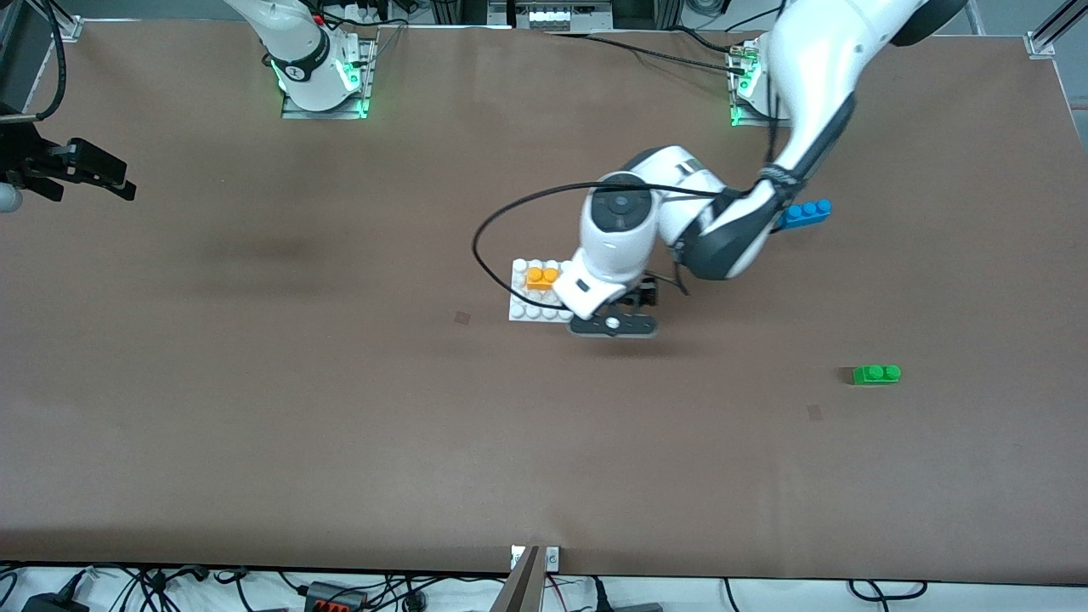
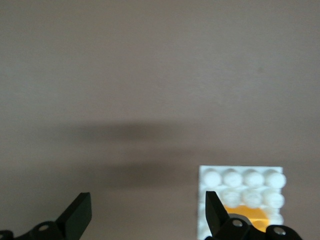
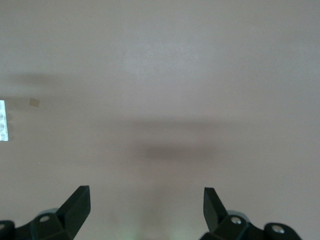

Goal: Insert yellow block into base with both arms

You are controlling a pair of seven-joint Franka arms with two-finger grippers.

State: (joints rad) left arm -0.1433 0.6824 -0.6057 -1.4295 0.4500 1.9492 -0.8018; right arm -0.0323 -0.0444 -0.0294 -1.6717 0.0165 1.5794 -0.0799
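We see the yellow block (image 1: 542, 277) sitting on the white base (image 1: 529, 304) near the middle of the picture. The left gripper (image 2: 145, 210) hangs just beside the base, jaws wide apart and holding nothing. The right gripper (image 3: 146, 205) waits at the picture's left edge over bare table (image 1: 255, 408), jaws apart too.

The block (image 1: 542, 277) sits on the base (image 1: 529, 311) at frame center. A three-stud brick (image 1: 806, 213) lies upper right, a two-stud brick (image 1: 876, 374) lower right.
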